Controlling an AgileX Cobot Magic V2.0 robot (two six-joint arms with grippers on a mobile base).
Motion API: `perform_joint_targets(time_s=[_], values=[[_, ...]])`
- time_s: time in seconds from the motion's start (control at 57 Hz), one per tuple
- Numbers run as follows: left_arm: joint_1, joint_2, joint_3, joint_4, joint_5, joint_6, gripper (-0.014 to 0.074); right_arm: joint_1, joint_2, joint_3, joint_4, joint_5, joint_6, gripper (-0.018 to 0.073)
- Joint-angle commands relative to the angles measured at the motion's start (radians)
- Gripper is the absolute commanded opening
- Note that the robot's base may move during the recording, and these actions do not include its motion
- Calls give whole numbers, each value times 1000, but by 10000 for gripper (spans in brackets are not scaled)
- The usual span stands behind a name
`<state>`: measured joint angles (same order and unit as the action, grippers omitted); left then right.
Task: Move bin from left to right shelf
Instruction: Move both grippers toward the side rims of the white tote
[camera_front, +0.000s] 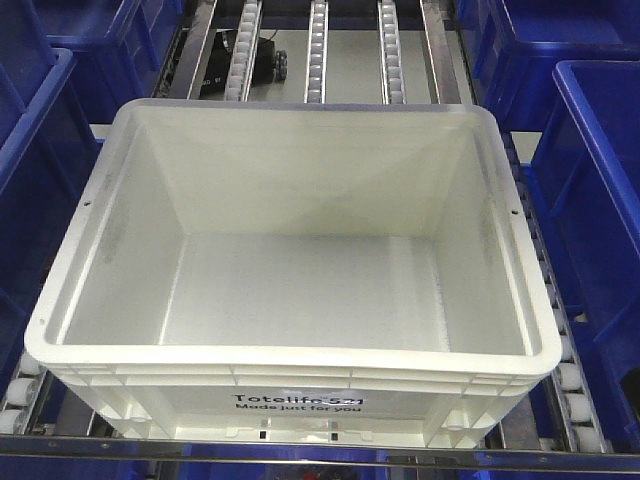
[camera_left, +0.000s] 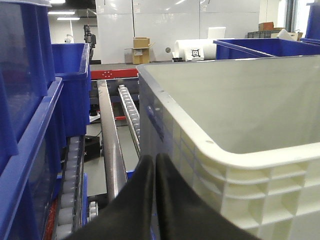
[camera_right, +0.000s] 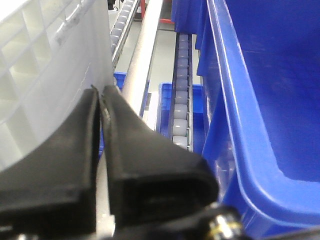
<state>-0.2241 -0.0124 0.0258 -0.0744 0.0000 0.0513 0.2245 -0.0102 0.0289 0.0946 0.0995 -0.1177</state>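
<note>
Two closed grippers flank the white bin (camera_front: 300, 290), which sits on the roller rails (camera_front: 318, 50) between blue bins (camera_front: 600, 150). Left gripper (camera_left: 151, 161) has its fingers together and empty at the left wall, right gripper (camera_right: 100, 96) likewise at the right. Likely the side-squeeze step: press inward evenly before you shift it.

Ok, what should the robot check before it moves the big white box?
1. Bin empty: ok.
2. Bin resting on the roller rails: ok.
3. Left gripper holding the bin: not ok, shut on nothing beside its wall.
4. Right gripper holding the bin: not ok, shut on nothing beside its wall.
5. Enough room next to the blue bins: cannot tell, the gaps look tight.
</note>
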Motion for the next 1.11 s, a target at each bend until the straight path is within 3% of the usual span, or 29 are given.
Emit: perform_joint_targets(time_s=[0.0, 0.421, 0.561, 0.754, 0.895, 1.088], values=[[-6, -13, 16, -8, -82, -3, -6, -6, -10, 18, -6, -77, 2, -7], [-6, -13, 16, -7, -99, 0, -6, -6, -10, 18, -6, -94, 2, -7], [-6, -13, 15, -4, -159, 59, -6, -6, -10, 18, -6, -120, 2, -7], [-6, -13, 3, -11, -253, -32, -6, -6, -10, 11, 1, -250, 10, -7], [-6, -13, -90, -6, -113, -24, -6, -6, -10, -68, 1, -190, 43, -7], [-6, 74, -311, -1, 202, 99, -6, -6, 75, -294, 1, 98, 44, -7]])
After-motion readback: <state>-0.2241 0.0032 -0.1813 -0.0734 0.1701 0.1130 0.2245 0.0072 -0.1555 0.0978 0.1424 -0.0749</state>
